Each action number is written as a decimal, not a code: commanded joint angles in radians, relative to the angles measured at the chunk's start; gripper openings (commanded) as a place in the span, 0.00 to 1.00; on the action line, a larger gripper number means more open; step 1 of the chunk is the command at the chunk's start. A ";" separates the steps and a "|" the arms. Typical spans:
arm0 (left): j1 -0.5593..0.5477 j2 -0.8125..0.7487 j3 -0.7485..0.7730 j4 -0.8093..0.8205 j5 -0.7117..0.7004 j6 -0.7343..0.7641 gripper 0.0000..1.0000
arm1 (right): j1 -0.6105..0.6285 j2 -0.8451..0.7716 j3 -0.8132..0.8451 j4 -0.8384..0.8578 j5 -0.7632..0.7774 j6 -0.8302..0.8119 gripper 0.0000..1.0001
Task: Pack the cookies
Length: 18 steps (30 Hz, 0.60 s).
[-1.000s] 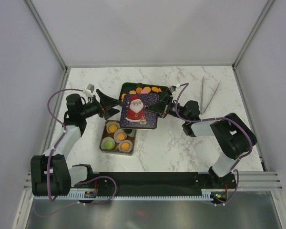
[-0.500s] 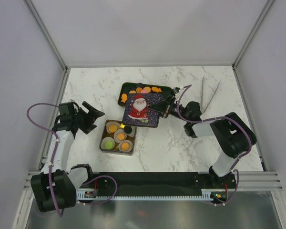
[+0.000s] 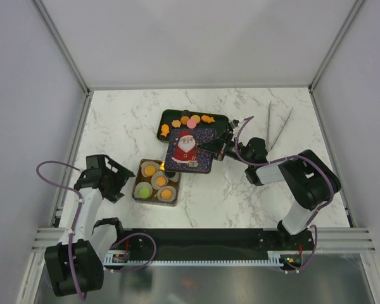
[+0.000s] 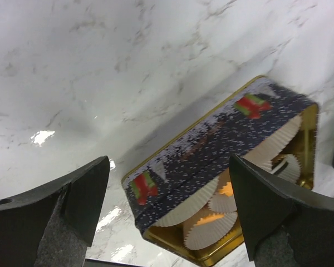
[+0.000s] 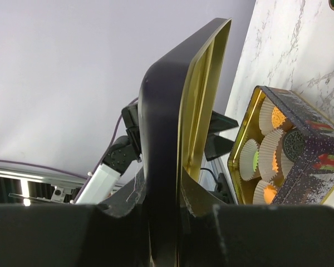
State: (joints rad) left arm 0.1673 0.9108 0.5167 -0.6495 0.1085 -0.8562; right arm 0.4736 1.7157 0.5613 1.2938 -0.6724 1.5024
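Right gripper (image 3: 219, 147), jaws pressed on the right edge of the Santa-printed tin lid (image 3: 187, 148), holds it between the black tray (image 3: 171, 114) of loose cookies (image 3: 191, 119), far, and the open tin (image 4: 211, 139), near, whose paper cups (image 4: 181, 206) hold more cookies. Left gripper (image 3: 120, 181) stands spread, left of the tin.

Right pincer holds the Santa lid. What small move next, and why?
Probably push the open tin right, toward the lid, with the left pincer: the right pincer grips the lid's edge, it hangs just beyond the tin, and the left pincer stands open, off to the side.
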 commanded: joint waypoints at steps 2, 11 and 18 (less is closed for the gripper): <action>-0.028 -0.049 -0.081 0.025 0.023 -0.118 0.96 | -0.004 -0.022 0.002 0.268 0.002 -0.028 0.00; -0.225 -0.102 -0.147 0.037 0.016 -0.314 0.94 | -0.004 -0.014 -0.006 0.280 -0.001 -0.019 0.00; -0.374 -0.105 -0.155 0.050 -0.024 -0.448 0.92 | -0.010 -0.019 -0.029 0.286 -0.006 -0.021 0.00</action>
State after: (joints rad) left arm -0.1581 0.8074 0.3687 -0.6216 0.1200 -1.1831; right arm 0.4725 1.7157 0.5423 1.2934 -0.6735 1.4925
